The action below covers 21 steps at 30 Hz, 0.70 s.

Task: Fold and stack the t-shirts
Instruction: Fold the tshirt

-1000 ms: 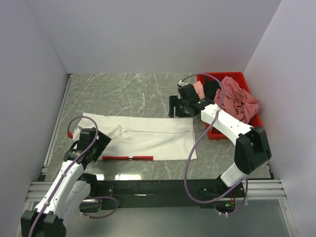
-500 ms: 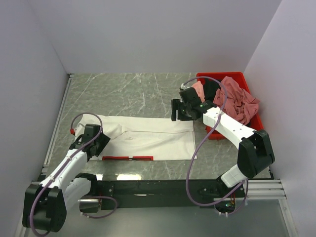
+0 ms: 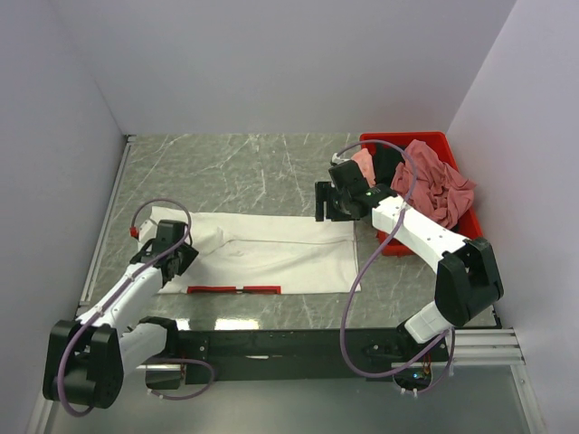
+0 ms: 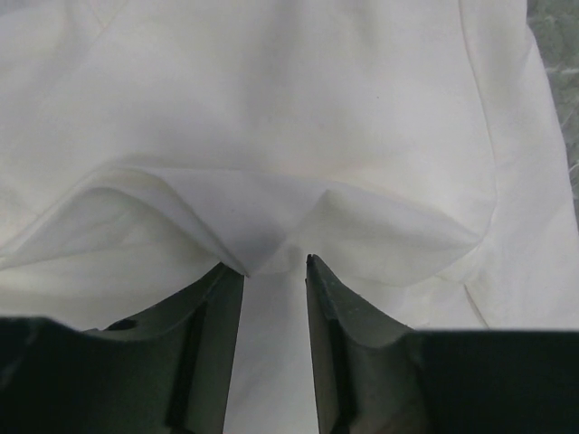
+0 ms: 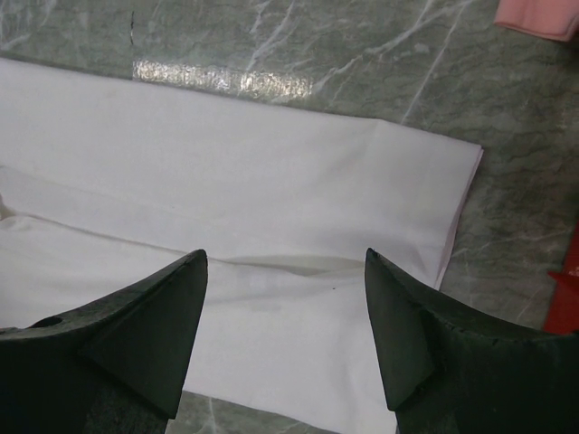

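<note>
The large white t-shirt (image 3: 271, 249) lies flat in a long band on the marble table, with its red printed strip (image 3: 233, 289) along the near edge. My left gripper (image 3: 177, 259) presses down on the shirt's left end. In the left wrist view its jaws (image 4: 274, 264) stand narrowly apart, and a raised fold of white cloth (image 4: 271, 226) bunches at the tips. My right gripper (image 3: 324, 201) hovers open over the shirt's far right corner. The right wrist view shows the shirt (image 5: 226, 172) below its wide jaws (image 5: 285, 258), which hold nothing.
A red bin (image 3: 407, 138) at the back right holds a dusty rose tee (image 3: 439, 185), a light pink one (image 3: 365, 163) and dark cloth (image 3: 389, 161). Its corner (image 5: 565, 303) shows beside the right gripper. White walls stand on three sides.
The left gripper slid forward onto the shirt's left end, and its jaws narrowed, puckering the cloth. The right gripper shifted slightly toward the shirt's corner, then held still.
</note>
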Each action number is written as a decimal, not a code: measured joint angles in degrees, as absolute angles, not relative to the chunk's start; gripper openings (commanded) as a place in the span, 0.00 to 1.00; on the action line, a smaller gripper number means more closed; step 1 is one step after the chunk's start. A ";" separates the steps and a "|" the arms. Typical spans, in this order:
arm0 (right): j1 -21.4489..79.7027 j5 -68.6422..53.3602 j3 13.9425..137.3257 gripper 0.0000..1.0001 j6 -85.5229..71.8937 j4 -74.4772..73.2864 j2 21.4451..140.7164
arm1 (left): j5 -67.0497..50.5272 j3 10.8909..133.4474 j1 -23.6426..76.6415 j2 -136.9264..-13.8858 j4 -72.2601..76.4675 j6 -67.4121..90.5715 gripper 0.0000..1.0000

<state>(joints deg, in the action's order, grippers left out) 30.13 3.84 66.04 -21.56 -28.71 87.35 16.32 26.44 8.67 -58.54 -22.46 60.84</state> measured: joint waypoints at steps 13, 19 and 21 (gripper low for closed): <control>30.13 5.26 65.52 0.77 -21.56 -28.77 87.35 | 16.75 27.70 8.67 -62.85 -21.26 59.09 0.30; 30.13 5.58 65.49 0.77 -21.54 -28.77 87.35 | 18.00 29.12 8.64 -64.71 -21.80 58.94 0.33; 30.13 5.58 65.49 0.77 -21.56 -28.77 87.35 | 18.41 29.65 8.60 -65.67 -22.13 58.76 0.32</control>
<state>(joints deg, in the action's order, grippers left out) 30.13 5.58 65.49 -21.56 -28.77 87.35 18.41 29.65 8.60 -65.67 -22.13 58.76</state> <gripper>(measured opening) 0.766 0.325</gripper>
